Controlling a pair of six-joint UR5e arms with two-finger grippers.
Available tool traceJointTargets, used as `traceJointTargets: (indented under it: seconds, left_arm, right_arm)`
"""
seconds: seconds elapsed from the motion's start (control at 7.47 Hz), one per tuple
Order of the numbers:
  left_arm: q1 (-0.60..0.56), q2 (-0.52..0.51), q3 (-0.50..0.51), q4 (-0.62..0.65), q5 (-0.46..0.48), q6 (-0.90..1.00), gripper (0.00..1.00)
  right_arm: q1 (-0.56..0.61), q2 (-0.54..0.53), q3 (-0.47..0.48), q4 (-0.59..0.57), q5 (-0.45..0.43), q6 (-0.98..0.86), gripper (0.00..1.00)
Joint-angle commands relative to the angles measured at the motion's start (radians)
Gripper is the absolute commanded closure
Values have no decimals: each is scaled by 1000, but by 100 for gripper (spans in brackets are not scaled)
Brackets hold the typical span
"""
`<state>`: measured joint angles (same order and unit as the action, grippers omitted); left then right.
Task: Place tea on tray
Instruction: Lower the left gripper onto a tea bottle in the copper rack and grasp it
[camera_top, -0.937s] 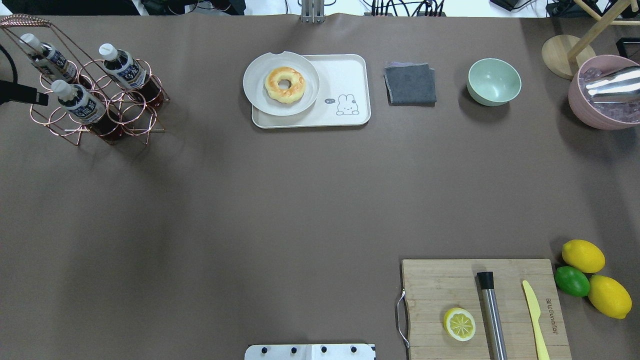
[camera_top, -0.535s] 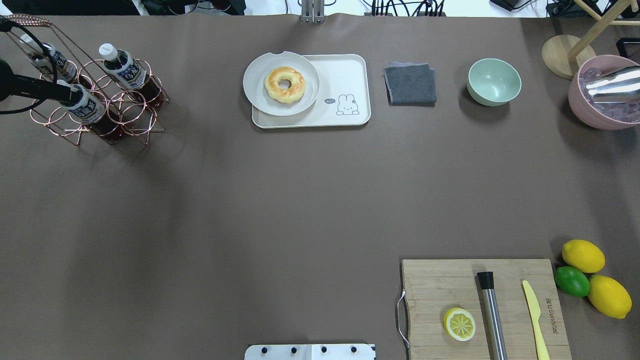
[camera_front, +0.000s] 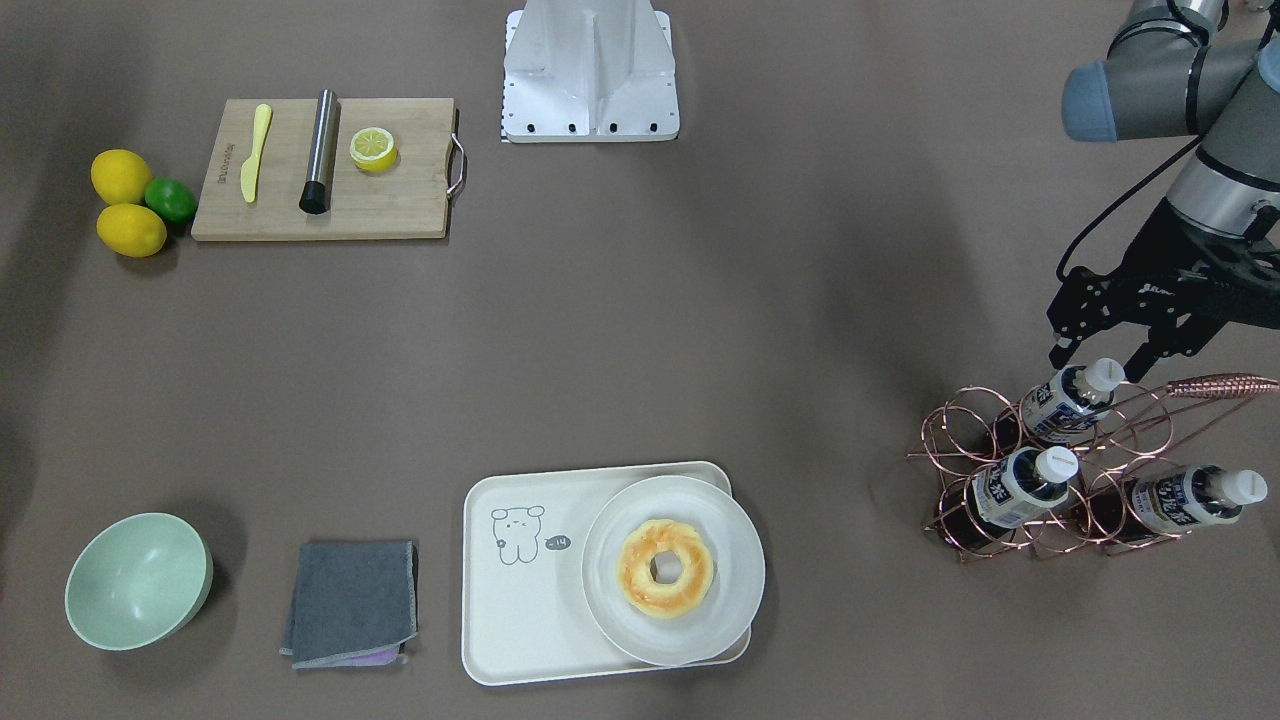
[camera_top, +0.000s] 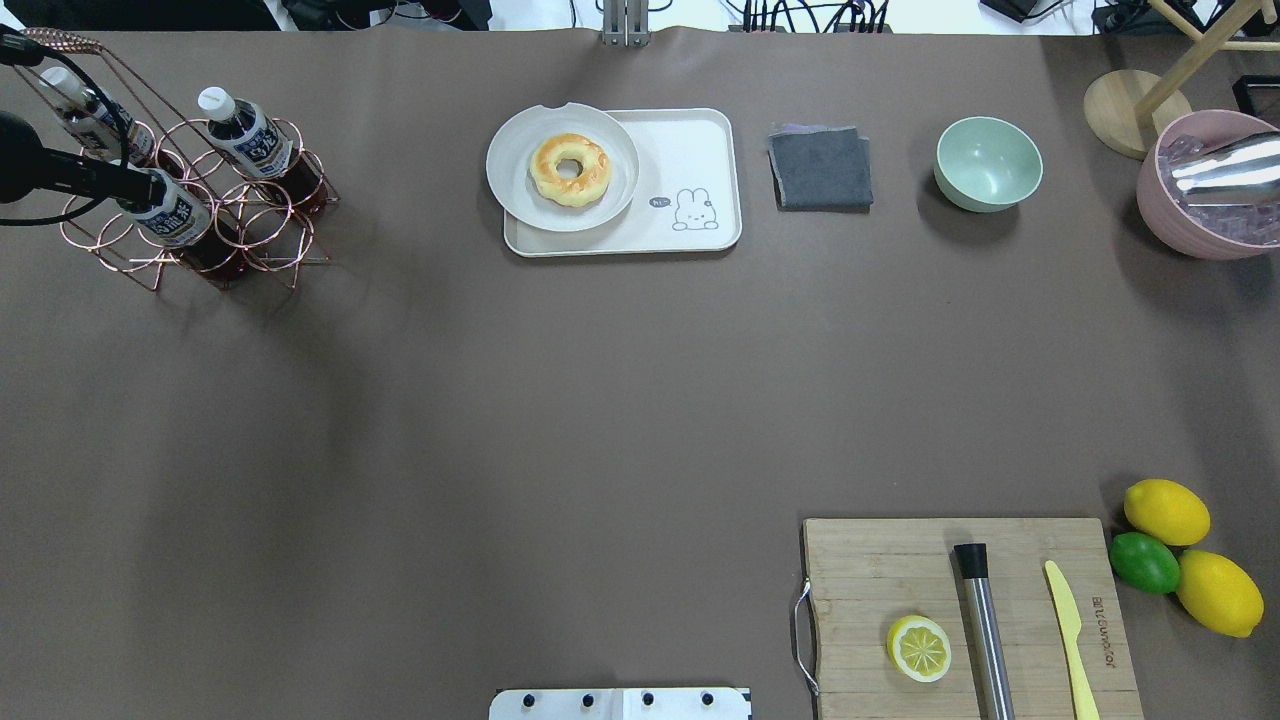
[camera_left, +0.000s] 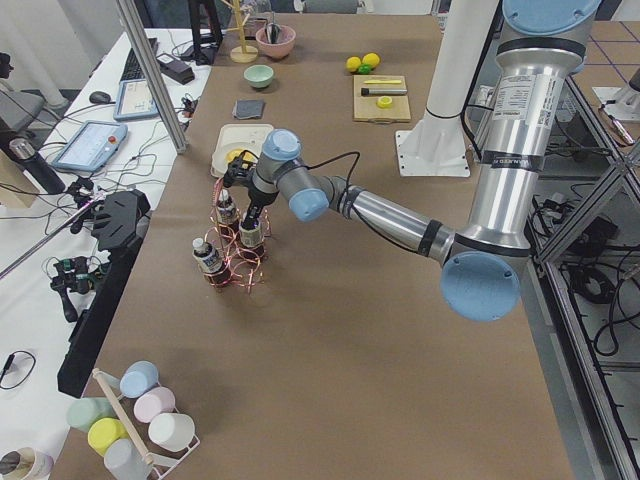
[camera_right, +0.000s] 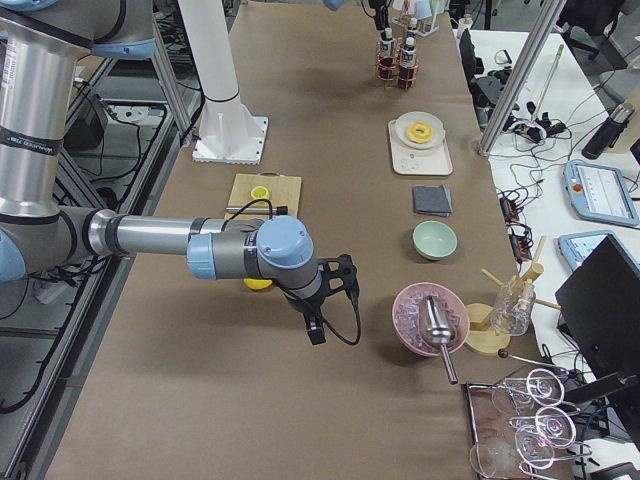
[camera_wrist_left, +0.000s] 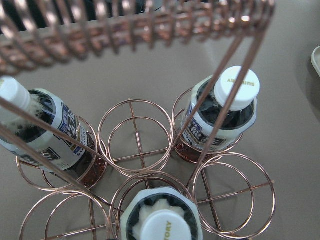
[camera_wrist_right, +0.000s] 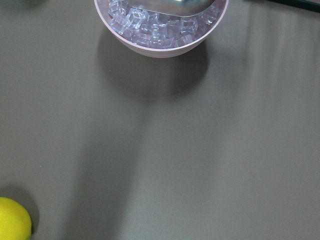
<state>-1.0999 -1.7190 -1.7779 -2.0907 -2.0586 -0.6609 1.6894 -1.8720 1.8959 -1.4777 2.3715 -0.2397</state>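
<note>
1. Jaws of left gripper (camera_front: 1098, 357): spread, straddling the white cap of the tea (camera_front: 1063, 402), no contact visible. Right gripper (camera_right: 335, 285): seen from the side only, but open. It hangs near the ice bowl (camera_top: 1165, 225) and isn't needed for this step.
2. Tgt location: tea stands in the copper wire rack (camera_front: 1215, 383), at right edge of front-facing view and upper left of overhead view. It is the rack bottle nearest the robot base. The other bottles (camera_front: 1015, 485) sit in neighbouring rings; do not touch.
3. Step in hand (my est.): descend and grip. Wrist cam shows the cap at bottom-centre of frame. Confirm it lies between my jaws before lowering.
4. Grip pt: neck/shoulder just below cap. Lower body sits inside the ring, so jaws prob. won't clear the wire there.
5. Close firmly but w/o crushing. Thin plastic may flex, and a smooth cap may slip.
6. Extract along the bottle axis. True lean can't be judged from these views. Rack handle wires pass close by, and a snag would drag the rack.
7. Dest.: tray (camera_top: 690, 150), top centre of overhead view. Plate (camera_top: 515, 195) w/ donut (camera_top: 570, 170) covers its left part. Set tea upright on the bare right part, near the bear drawing (camera_top: 693, 210).
</note>
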Motion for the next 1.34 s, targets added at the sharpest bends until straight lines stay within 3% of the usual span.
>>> traceJointTargets:
  seconds: [0.0,0.27,0.4,0.94,1.2]
  left_arm:
    - [-2,-7,2,0,-5,1,60]
    - [-8,-8,5,3,-8,1,81]
    - [-12,-7,5,3,-9,4,100]
    - [-66,-8,-21,8,-12,7,100]
    - [-133,-4,-73,11,-107,9,100]
  right_arm:
    - [1,-1,-1,8,2,0,0]
    - [1,-1,2,8,3,0,0]
    - [1,-1,2,8,3,0,0]
    - [1,-1,2,14,3,2,0]
    - [1,-2,2,14,5,2,0]
